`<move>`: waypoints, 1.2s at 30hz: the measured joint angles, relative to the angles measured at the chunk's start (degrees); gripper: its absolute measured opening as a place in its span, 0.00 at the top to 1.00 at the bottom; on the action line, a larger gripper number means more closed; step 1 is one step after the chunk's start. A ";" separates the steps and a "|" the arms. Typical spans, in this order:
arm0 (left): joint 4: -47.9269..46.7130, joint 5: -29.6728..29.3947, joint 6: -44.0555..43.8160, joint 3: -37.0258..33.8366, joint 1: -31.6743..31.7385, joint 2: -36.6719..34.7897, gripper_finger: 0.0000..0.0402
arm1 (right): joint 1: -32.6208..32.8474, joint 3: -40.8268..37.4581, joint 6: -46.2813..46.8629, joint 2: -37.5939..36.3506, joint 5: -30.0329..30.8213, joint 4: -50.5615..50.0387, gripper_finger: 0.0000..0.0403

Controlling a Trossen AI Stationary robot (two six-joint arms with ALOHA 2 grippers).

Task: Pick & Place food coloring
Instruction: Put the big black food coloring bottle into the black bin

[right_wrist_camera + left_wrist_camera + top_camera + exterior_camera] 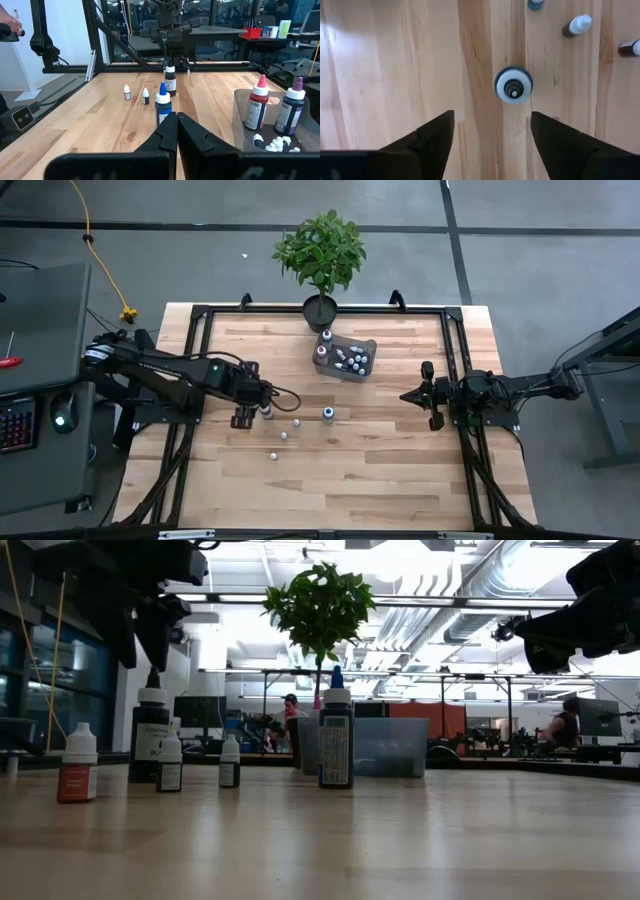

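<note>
Several food coloring bottles stand upright on the wooden table: a dark white-capped one (514, 86) (267, 412), a blue-capped one (328, 413) (336, 730), and small white-capped ones (296, 422) (283, 435) (271, 456). More bottles sit in the clear bin (345, 358). My left gripper (492, 117) (250, 417) is open and points steeply down just above the dark bottle, which shows ahead of the gap between the fingers, untouched. My right gripper (177, 120) (412, 395) is shut and level at the table's right side, holding nothing.
A potted plant (320, 310) stands at the far edge behind the bin. A black frame (200, 320) runs around the table. The nearest part of the table (340, 490) is bare wood. People and desks show in the room beyond.
</note>
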 joint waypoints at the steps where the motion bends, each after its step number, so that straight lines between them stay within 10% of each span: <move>1: 0.50 0.00 0.09 -0.16 0.00 0.00 0.35 | 0.01 0.00 0.00 0.00 0.00 0.00 0.99; 36: 14.06 12.49 12.17 -8.67 5.27 1.20 0.35 | 0.00 0.00 0.02 0.00 0.01 0.00 0.99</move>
